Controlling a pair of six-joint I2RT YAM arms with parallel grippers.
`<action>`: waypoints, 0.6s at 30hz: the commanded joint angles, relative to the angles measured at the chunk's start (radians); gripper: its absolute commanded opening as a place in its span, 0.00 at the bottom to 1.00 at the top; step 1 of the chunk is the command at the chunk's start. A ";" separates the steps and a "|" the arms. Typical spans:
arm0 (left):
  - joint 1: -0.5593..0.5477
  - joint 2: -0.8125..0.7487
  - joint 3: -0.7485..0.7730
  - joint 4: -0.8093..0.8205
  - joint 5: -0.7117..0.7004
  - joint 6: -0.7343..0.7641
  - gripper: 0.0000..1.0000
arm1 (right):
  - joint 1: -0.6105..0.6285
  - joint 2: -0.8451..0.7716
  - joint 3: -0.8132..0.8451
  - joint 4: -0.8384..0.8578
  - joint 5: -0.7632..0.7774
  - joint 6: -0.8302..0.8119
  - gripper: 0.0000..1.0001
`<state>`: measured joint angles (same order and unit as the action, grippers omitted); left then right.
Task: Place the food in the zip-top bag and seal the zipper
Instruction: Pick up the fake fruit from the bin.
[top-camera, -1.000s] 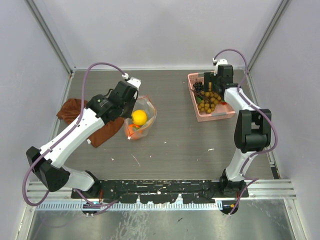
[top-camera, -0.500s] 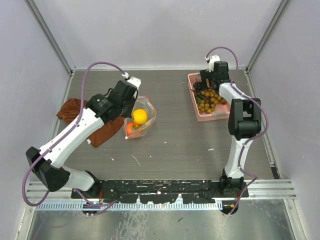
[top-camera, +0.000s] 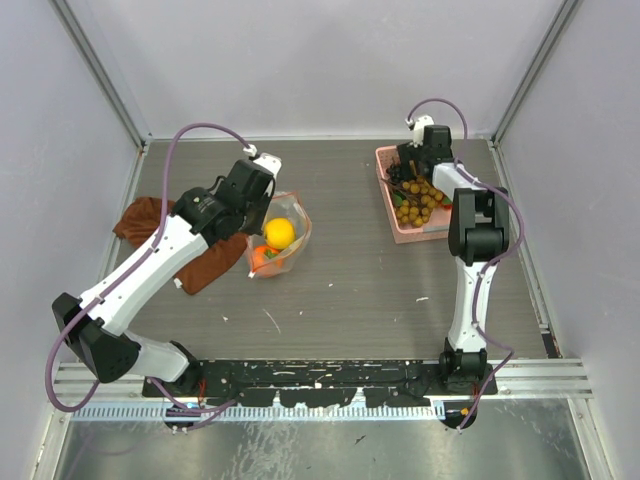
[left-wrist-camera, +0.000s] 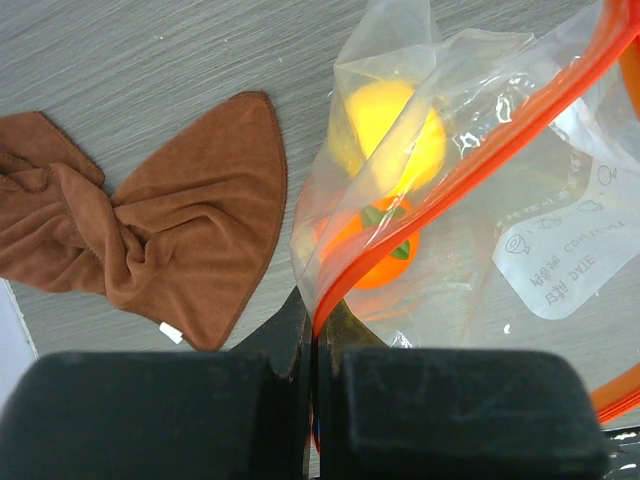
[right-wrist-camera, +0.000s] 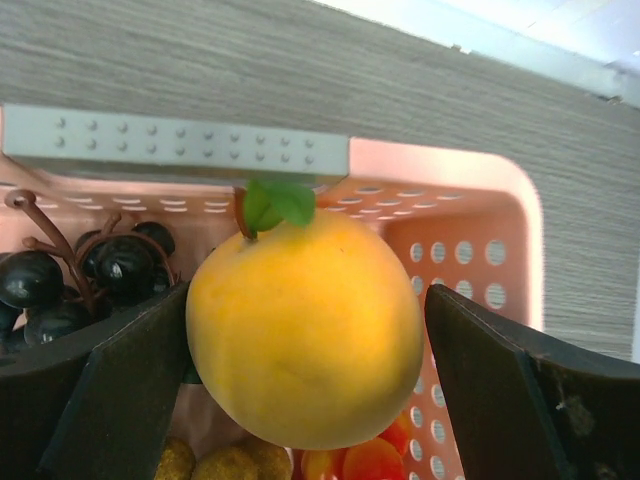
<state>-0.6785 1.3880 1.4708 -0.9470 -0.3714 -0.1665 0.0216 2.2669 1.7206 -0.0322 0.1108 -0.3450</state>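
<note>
The clear zip-top bag (top-camera: 290, 232) lies left of centre with a yellow fruit (top-camera: 279, 233) and an orange fruit (top-camera: 262, 258) inside. My left gripper (left-wrist-camera: 318, 315) is shut on the bag's orange-red zipper (left-wrist-camera: 470, 160) at its corner, and the yellow fruit (left-wrist-camera: 385, 130) and orange fruit (left-wrist-camera: 380, 260) show through the plastic. My right gripper (right-wrist-camera: 307, 300) is open in the pink basket (right-wrist-camera: 470, 230), its fingers on either side of a yellow-orange fruit (right-wrist-camera: 305, 335) with a green leaf. The left finger touches it and the right stands apart. Dark grapes (right-wrist-camera: 60, 280) and tan berries (right-wrist-camera: 220, 465) lie beside it.
A brown cloth (top-camera: 160, 225) lies left of the bag, under my left arm, and also shows in the left wrist view (left-wrist-camera: 170, 240). The pink basket (top-camera: 440, 228) stands at the back right near the wall. A grey studded strip (right-wrist-camera: 180, 145) lies along the basket's far rim.
My right arm has swung its elbow inward and its gripper has moved down into the basket. The left arm and the bag have not moved.
</note>
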 joint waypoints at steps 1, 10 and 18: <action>0.006 -0.004 0.028 0.028 -0.012 0.013 0.00 | -0.014 0.003 0.037 -0.003 -0.049 0.010 1.00; 0.005 -0.010 0.026 0.031 -0.006 0.012 0.00 | -0.029 -0.020 0.019 -0.019 -0.111 0.049 0.90; 0.005 -0.009 0.037 0.020 0.002 0.012 0.00 | -0.029 -0.116 -0.027 -0.010 -0.145 0.074 0.71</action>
<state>-0.6785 1.3891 1.4708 -0.9470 -0.3706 -0.1665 -0.0040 2.2753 1.7119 -0.0753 -0.0032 -0.2985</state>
